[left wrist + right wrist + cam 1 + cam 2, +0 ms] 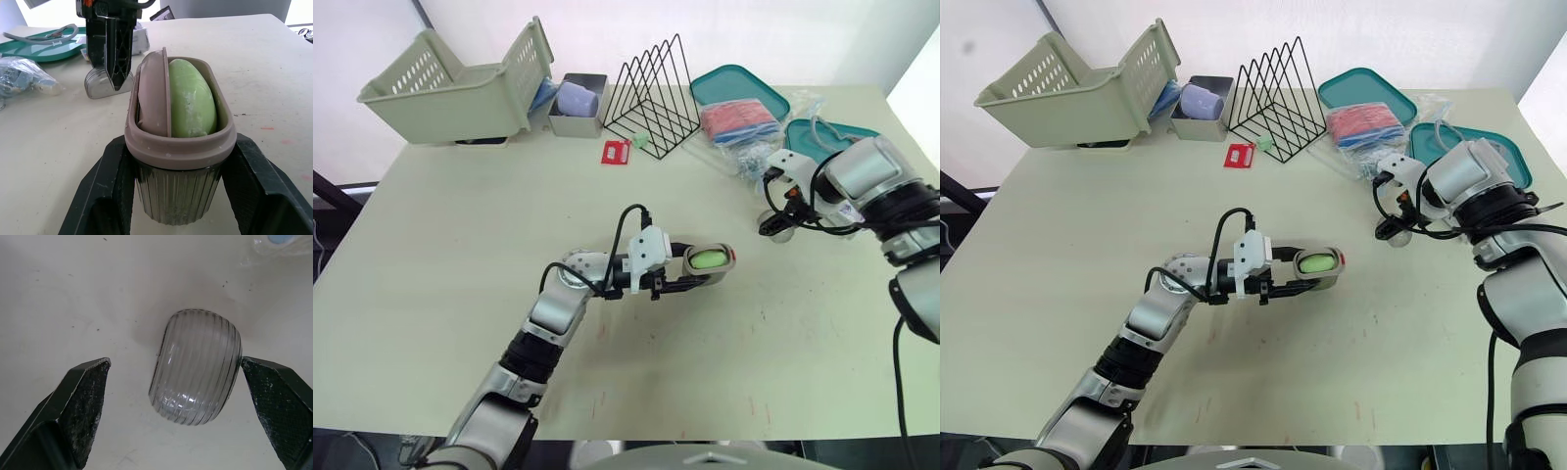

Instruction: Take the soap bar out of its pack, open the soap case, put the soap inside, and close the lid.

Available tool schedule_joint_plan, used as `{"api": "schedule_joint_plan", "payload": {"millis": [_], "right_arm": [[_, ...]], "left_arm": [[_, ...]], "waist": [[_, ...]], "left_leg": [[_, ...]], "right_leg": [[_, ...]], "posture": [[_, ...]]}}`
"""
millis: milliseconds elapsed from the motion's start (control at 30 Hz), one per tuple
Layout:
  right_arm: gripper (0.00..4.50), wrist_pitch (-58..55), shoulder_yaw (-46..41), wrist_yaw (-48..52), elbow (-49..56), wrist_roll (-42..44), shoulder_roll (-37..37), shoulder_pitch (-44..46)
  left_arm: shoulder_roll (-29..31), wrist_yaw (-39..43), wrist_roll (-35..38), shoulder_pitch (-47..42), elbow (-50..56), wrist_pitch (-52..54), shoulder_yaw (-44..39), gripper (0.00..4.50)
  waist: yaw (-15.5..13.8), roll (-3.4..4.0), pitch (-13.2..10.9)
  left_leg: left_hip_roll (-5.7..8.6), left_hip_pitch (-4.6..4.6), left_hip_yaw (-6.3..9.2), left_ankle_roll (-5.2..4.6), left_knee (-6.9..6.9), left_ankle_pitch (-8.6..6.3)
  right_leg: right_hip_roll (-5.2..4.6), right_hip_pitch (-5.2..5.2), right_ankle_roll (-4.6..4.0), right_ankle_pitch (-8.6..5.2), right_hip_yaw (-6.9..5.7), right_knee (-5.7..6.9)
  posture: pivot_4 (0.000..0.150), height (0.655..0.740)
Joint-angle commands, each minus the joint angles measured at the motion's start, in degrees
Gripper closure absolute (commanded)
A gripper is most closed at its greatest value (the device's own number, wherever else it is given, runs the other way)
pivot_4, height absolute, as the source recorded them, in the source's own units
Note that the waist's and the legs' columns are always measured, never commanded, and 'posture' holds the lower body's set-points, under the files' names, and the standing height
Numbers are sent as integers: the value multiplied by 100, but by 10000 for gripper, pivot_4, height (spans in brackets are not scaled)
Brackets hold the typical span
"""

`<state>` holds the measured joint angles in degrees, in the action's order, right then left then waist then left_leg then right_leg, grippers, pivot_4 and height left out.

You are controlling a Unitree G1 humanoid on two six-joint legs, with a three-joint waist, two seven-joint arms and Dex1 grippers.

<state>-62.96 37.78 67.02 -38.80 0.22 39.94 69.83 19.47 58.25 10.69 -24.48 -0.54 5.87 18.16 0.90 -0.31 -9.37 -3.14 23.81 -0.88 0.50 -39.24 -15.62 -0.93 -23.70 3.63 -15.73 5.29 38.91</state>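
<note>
The brown ribbed soap case (709, 263) is held upright at the table's middle, and my left gripper (698, 270) is shut on it. Inside sits the green soap bar (191, 100), next to a brown insert (152, 93) standing on edge. The clear ribbed lid (195, 367) rests on the table to the right. My right gripper (174, 362) hangs open over the lid; one finger (274, 401) is at its edge and the other stands apart. The left wrist view also catches the right gripper (113, 54) above the lid (101, 84).
At the back are a green basket (450, 83), a grey box (578, 106) holding a cup, and a black wire rack (656, 98). A small red pack (617, 152) lies by the rack. Teal lids (739, 86) and plastic bags (744, 127) crowd the back right.
</note>
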Motion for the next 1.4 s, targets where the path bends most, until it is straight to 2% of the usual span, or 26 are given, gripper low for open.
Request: {"api": "schedule_joint_plan", "payload": {"millis": [33, 167, 200, 267, 367, 400, 500, 533, 667, 833, 1133, 1267, 1400], "right_arm": [[681, 78, -146, 38, -106, -171, -45, 183], [681, 228, -199, -10, -302, -305, -142, 191], [2871, 289, -213, -33, -352, -348, -163, 182], [9834, 410, -222, -54, -417, -438, -184, 161], [25828, 542, -249, -14, -478, -537, -197, 136], [26618, 600, -268, -3, -486, -568, -194, 128], [26600, 868, -314, 78, -427, -615, -136, 98], [26600, 1360, -463, 234, -175, -511, -22, 22], [26600, 2688, -796, 1100, 651, -237, 379, -173], [26600, 3162, -1158, 2280, 1690, 322, 655, -223], [26600, 2699, -567, 2548, 3320, 1621, 1441, -160], [26600, 2632, -592, 2548, 3730, 1764, 1488, -245], [26600, 2659, -679, 2515, 3968, 1545, 1299, -406]], "left_arm": [[-26, -33, 48, -78, 181, -68, -59, 25036], [-25, -37, 51, -97, 163, -56, -72, 25036], [-23, -39, 47, -100, 156, -56, -73, 25036], [-20, -41, 44, -103, 153, -52, -73, 25036], [-15, -46, 43, -96, 161, -43, -75, 25036], [-13, -49, 43, -93, 165, -41, -76, 25036], [-9, -55, 43, -83, 170, -38, -76, 25036], [-1, -56, 35, -77, 150, -54, -78, 25036], [27, -58, 29, -84, 98, -81, -93, 25036], [33, -65, 32, -119, 29, -99, -112, 25036], [-31, -113, 16, -178, -140, -182, -125, 25036], [-31, -122, 17, -179, -145, -198, -126, 25036], [-28, -127, 22, -183, -142, -195, -123, 25036]], "waist": [[2, 0, 0], [2, 0, 0], [3, 1, 0], [5, 1, 0], [5, 1, 0], [6, 1, 0], [7, 1, 0], [7, 1, 0], [3, 3, -1], [5, 3, -1], [-9, 2, -1], [-2, 2, -1], [-8, 2, -1]], "left_leg": [[0, 0, 0, 0, 0, 0], [0, 0, 0, 0, 0, 0], [0, 0, 0, 0, 0, 0], [0, 0, 0, 0, 0, 0], [0, 0, 0, 0, 0, 0], [0, 0, -1, 0, 0, 0], [0, -1, -1, 0, 0, 0], [0, -1, 0, 0, 0, 0], [0, 1, 0, 0, 1, 0], [0, -3, 1, 0, 1, 0], [0, -3, 4, 0, -3, 0], [-1, -4, 5, -1, -3, 0], [-1, -3, 7, -1, -3, 0]], "right_leg": [[0, 0, 0, 0, 0, -1], [0, 0, 0, 0, 0, 0], [0, 0, 0, 0, 0, 0], [0, 0, 0, 0, 0, 0], [0, 0, 0, 0, 0, -1], [0, 0, 0, 0, 0, -1], [0, 0, 0, 0, 0, 0], [0, 0, 0, 0, 0, 0], [0, 0, 1, 0, 0, -4], [0, 2, 0, 0, 0, 0], [-1, 4, 0, 0, -2, 0], [-1, 5, 0, 0, -3, -1], [0, 5, 0, 0, -4, -1]], "posture": [[1500, 7400], [1500, 7400], [1500, 7400], [1500, 7400], [1500, 7400], [1500, 7400], [1500, 7400], [1500, 7400], [1500, 7400], [1500, 7400], [1500, 7400], [1500, 7400], [1500, 7400]]}}
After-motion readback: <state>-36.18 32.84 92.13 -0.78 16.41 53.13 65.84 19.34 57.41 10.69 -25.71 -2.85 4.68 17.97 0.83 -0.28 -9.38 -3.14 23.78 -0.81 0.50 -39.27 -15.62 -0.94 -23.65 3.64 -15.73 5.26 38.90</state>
